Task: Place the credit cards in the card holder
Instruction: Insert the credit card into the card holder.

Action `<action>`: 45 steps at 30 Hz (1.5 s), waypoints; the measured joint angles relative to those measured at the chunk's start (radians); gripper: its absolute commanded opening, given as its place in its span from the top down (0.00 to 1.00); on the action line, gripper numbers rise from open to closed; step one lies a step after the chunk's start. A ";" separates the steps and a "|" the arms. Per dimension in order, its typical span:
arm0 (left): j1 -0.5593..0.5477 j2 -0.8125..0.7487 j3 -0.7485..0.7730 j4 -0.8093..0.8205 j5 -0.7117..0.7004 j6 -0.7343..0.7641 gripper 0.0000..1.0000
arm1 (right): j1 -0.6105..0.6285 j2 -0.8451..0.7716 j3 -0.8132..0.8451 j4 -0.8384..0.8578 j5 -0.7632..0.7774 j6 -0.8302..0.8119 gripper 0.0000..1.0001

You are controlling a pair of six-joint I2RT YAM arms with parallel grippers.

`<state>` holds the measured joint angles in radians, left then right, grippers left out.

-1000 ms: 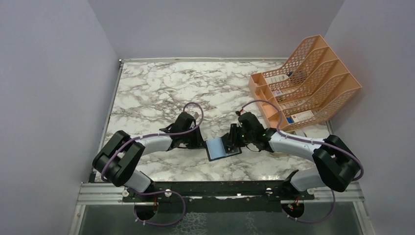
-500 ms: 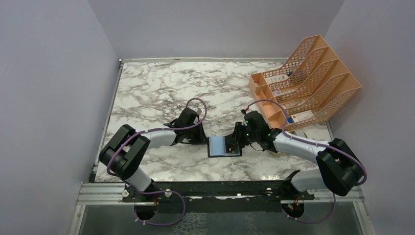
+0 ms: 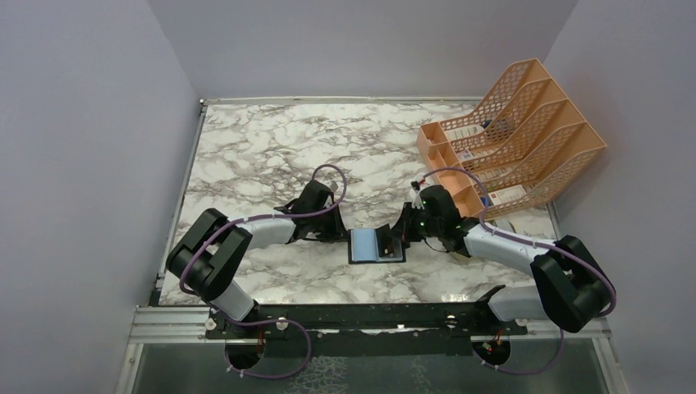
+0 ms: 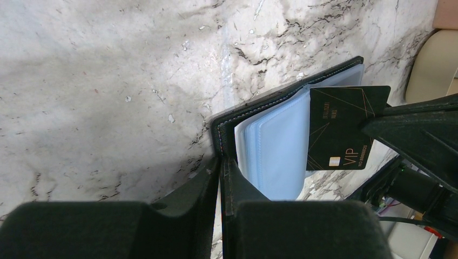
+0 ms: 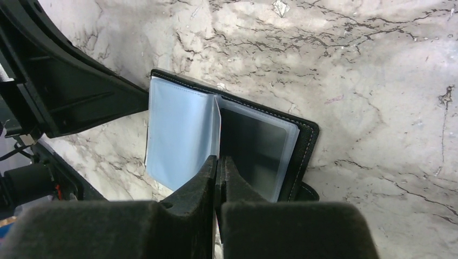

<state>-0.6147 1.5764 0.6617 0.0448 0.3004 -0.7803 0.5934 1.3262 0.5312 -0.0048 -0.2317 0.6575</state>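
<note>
The black card holder [image 3: 376, 245] lies open on the marble table between both arms, its pale blue sleeves [image 4: 275, 156] fanned up. My left gripper [image 3: 341, 234] is shut on the left edge of its black cover [image 4: 281, 93], with the jaws pinching the stitched edge [image 4: 222, 172]. My right gripper [image 3: 396, 238] is shut on a black credit card marked VIP [image 4: 343, 129]. It holds the card on edge among the sleeves [image 5: 178, 129], next to the holder's right cover [image 5: 303, 145]. In the right wrist view the card shows only as a thin edge [image 5: 217, 121]. No other cards are in view.
An orange mesh file rack [image 3: 513, 135] holding white boxes stands at the back right. A tan dish [image 4: 432, 65] sits just beyond the holder on the right. The table's near edge rail [image 3: 369, 316] runs close behind the arms.
The holder has turned from tilted to square with the table edge. My left arm has swung forward while gripping it. My right wrist has drawn slightly to the right.
</note>
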 measured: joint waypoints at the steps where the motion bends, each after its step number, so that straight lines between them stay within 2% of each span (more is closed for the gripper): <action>1: 0.000 0.000 -0.001 0.001 0.001 -0.001 0.89 | -0.006 -0.001 -0.007 0.013 -0.010 0.002 0.99; 9: 0.000 -0.002 -0.006 0.008 0.003 -0.003 0.89 | -0.066 -0.018 -0.090 0.109 -0.113 0.044 0.99; 21: 0.000 -0.009 -0.021 0.026 0.002 -0.006 0.89 | -0.119 0.029 -0.114 0.208 -0.249 0.076 0.99; 36: 0.004 -0.018 -0.036 0.039 0.002 -0.019 0.88 | -0.149 0.156 -0.121 0.348 -0.328 0.121 0.99; 45: 0.004 -0.048 -0.076 0.055 0.006 -0.055 0.88 | -0.149 0.164 -0.173 0.436 -0.334 0.172 0.99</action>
<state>-0.6109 1.5288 0.5861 0.0998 0.3061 -0.8352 0.4446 1.4906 0.3580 0.4313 -0.5655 0.8291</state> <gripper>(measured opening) 0.115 0.012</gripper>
